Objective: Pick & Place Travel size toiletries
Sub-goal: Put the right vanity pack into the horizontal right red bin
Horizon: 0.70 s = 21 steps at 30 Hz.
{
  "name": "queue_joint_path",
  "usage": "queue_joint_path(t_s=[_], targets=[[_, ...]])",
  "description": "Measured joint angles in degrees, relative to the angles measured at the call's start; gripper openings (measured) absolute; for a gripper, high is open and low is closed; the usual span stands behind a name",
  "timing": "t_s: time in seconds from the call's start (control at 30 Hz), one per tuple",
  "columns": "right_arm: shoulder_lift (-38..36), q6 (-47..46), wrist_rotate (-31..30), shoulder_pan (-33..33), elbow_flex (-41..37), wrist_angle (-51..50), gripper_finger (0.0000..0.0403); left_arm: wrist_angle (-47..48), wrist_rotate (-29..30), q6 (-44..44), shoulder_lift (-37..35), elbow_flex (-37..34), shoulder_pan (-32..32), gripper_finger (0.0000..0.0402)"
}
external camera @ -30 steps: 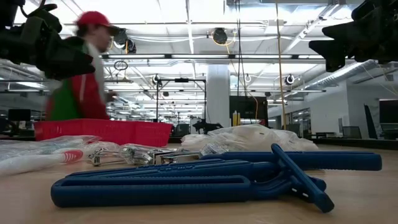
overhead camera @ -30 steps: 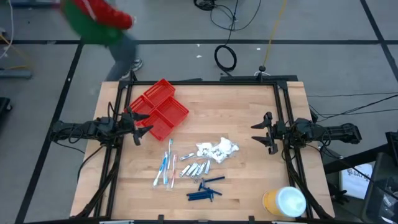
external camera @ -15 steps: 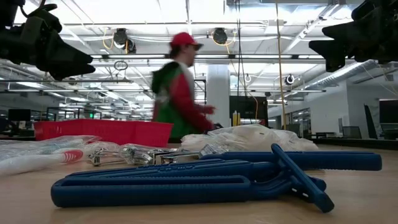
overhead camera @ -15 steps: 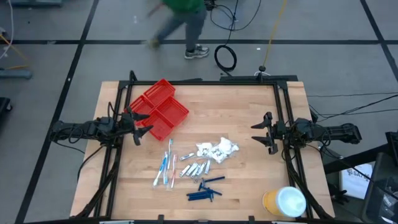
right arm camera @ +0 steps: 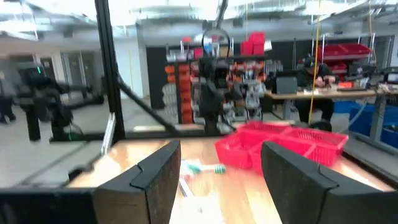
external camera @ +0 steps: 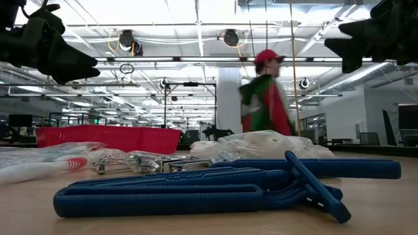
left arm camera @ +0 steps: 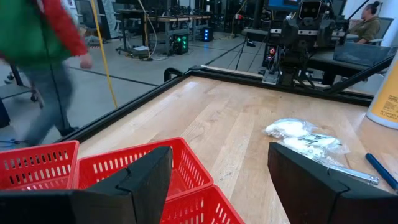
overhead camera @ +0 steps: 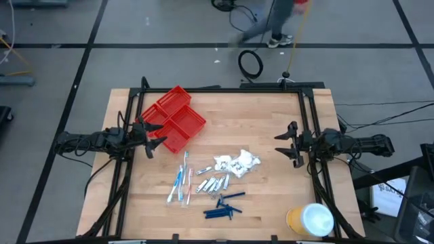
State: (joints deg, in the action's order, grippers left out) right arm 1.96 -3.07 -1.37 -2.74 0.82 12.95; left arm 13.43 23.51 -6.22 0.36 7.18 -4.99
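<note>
The toiletries lie in a loose group at the table's middle and near side: blue-and-white toothbrushes [overhead camera: 180, 181], silvery clippers [overhead camera: 213, 184], white crinkly packets [overhead camera: 237, 163] and dark blue stick pieces [overhead camera: 224, 207]. My left gripper [overhead camera: 150, 137] stands open at the left edge, raised, beside the red tray [overhead camera: 175, 118]. My right gripper [overhead camera: 287, 144] stands open at the right edge, also raised. Neither touches anything.
A large yellow tub with a white top [overhead camera: 310, 220] stands at the near right corner. A person [external camera: 264, 98] walks past beyond the table's far edge. Bare wood lies between the toiletries and the right gripper.
Neither arm has moved and the toiletries lie as before. The person behind the table has walked from the far left toward the far right.
</note>
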Motion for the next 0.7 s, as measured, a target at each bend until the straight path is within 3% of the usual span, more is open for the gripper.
queue_joint_path(t_s=[0.2,0.43,0.7], targets=[[0.0,-7.98,-0.05,0.01,-0.01,9.09,0.0212,-0.01,0.0,0.0,0.0,0.01,0.01,0.0257],[-0.02,-9.81,0.01,0.02,-0.02,19.6,0.0212,0.0,0.0,0.0,-0.01,0.01,0.01,0.0257],[0.02,-12.59,-0.32,0.02,-0.02,15.52,0.0212,-0.02,0.0,0.0,0.0,0.01,0.0,0.0257]])
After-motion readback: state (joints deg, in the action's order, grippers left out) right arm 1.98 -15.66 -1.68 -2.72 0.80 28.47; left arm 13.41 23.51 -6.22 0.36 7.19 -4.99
